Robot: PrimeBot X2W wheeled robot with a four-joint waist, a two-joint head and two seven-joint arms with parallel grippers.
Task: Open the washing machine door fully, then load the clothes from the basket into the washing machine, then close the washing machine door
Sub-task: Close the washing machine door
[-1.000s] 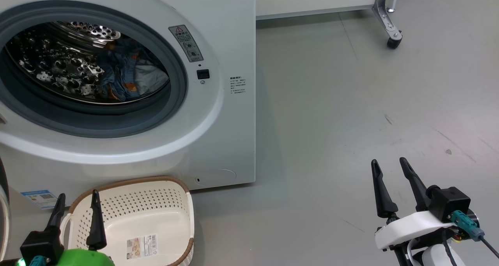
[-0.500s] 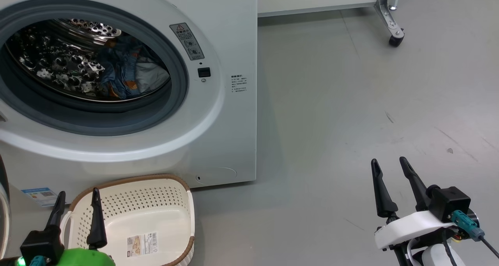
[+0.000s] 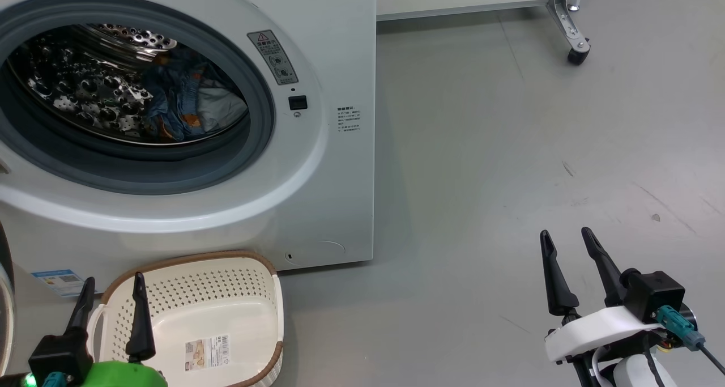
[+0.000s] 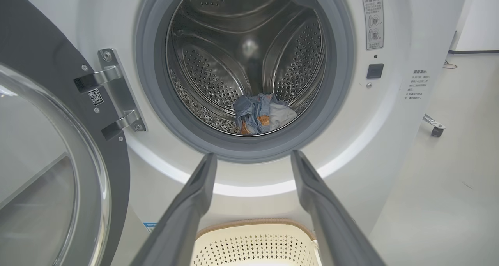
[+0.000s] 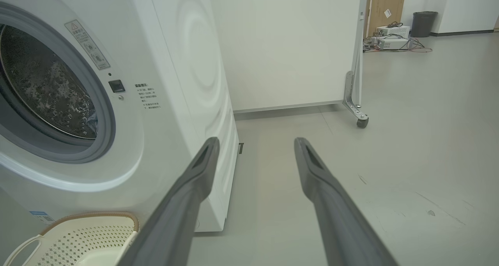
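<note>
Left tool [image 3: 113, 279], right tool [image 3: 565, 233] spread; one basket [image 3: 198, 288], one clothes [image 3: 175, 106] heap.

grey floor [image 3: 510, 149], white wheeled partition [image 5: 288, 44], bin [image 5: 423, 23] beyond.

At one o'clock I see a white wheeled partition [image 5: 288, 44] on the grey floor [image 3: 510, 149]; beyond it, a dark bin [image 5: 422, 23].

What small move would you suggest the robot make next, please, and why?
Probably swing the left hand, open and free, toward the washing machine door, which stands open on its left. The clothes already lie in the drum and the basket looks empty, so only closing remains.
</note>
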